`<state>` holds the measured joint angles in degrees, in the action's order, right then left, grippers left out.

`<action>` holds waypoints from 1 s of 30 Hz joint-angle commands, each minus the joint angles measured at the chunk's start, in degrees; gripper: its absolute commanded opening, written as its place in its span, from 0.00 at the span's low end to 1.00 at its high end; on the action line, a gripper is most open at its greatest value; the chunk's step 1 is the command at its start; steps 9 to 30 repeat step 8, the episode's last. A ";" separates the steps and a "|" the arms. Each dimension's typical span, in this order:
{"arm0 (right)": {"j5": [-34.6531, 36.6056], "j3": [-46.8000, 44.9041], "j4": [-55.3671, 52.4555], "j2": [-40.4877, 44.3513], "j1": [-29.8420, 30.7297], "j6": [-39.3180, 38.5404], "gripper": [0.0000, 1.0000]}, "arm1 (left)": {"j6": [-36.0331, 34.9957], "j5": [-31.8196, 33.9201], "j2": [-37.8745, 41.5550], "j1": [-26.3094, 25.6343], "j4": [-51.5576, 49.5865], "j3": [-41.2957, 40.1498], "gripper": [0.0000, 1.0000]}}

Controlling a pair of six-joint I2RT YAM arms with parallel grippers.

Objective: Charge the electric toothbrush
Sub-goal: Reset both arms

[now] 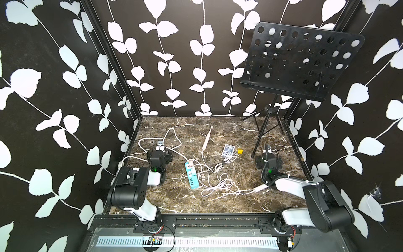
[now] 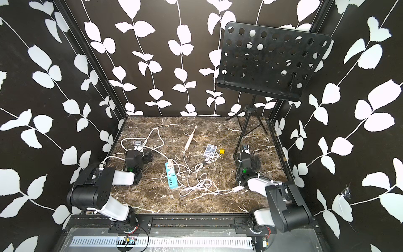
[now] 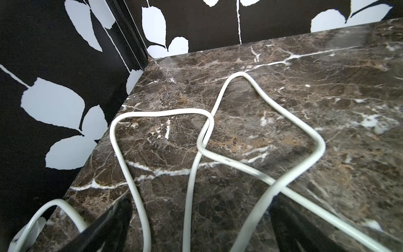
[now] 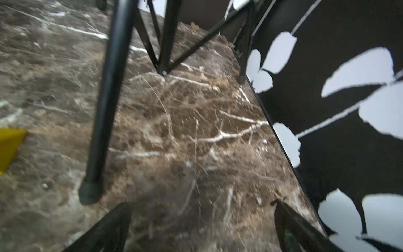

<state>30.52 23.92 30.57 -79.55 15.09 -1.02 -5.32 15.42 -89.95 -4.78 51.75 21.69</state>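
The slim beige electric toothbrush (image 1: 206,140) (image 2: 189,139) lies on the marble table (image 1: 239,196), at mid-back in both top views. A thin white cable (image 1: 216,181) runs from near its base into a tangle beside the teal power strip (image 1: 192,174) (image 2: 172,175). My left gripper (image 1: 160,144) (image 2: 137,144) (image 3: 200,218) hovers open at the left over loops of the strip's thick white cord (image 3: 205,135), holding nothing. My right gripper (image 1: 267,148) (image 2: 246,148) (image 4: 200,209) is open and empty at the right. The toothbrush shows in neither wrist view.
A black music stand (image 1: 301,61) stands at the back right; one tripod foot (image 4: 91,192) rests just ahead of my right gripper. A yellow block (image 1: 240,151) (image 4: 8,148) and a card deck (image 1: 228,150) lie at centre right. A white adapter (image 1: 259,187) lies by the right arm.
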 commanded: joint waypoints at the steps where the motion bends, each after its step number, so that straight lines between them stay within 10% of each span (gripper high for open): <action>1: -3.74 2.59 4.05 -0.89 -0.24 -3.16 0.99 | 0.66 -0.83 1.20 0.12 0.34 0.58 0.99; 30: -10.48 -0.12 9.78 -0.05 -3.00 -5.59 0.99 | 0.66 -0.83 1.36 0.12 0.11 0.56 0.99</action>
